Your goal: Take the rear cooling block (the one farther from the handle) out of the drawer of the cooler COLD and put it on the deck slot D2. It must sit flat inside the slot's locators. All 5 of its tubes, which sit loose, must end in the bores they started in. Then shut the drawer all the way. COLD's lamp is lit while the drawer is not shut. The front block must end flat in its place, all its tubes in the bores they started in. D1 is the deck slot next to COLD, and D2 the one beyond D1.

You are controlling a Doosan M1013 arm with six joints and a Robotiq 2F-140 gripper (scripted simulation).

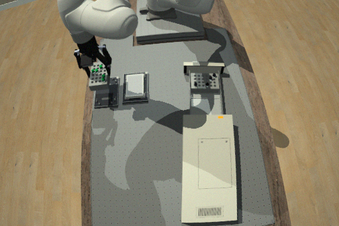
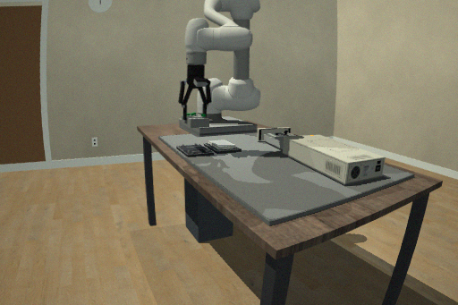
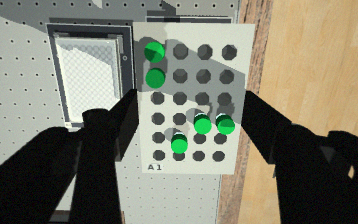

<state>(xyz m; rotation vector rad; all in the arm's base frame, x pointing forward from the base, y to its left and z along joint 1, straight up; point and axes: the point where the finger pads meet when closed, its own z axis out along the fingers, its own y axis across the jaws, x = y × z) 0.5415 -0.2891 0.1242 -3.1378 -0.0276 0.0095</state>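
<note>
My gripper [image 1: 98, 73] [image 2: 195, 116] [image 3: 189, 104] is shut on the rear cooling block [image 1: 95, 87] [image 2: 198, 122] [image 3: 192, 33], held by its sides in the air. Its several green tubes [image 3: 154, 52] [image 3: 202, 124] stand in bores. Slot D2 [image 1: 106, 103] [image 2: 195, 150], dark and empty where visible, lies below and is partly covered by the block in the top view. The front block [image 1: 205, 89] with black-capped tubes sits in the open drawer [image 1: 215, 101] near its handle panel [image 1: 204, 65] [image 2: 274, 133]. COLD's [image 1: 208, 164] [image 2: 335, 154] orange lamp [image 1: 220, 117] is lit.
Slot D1 [image 1: 146, 96] [image 3: 53, 45] lies beside D2 and holds a white pad-like piece [image 1: 135, 85] [image 2: 221, 144] [image 3: 87, 80]. The table's wooden edge [image 1: 87, 130] [image 3: 260, 45] is close beside the held block. The arm's base plate [image 1: 175, 32] is at the back.
</note>
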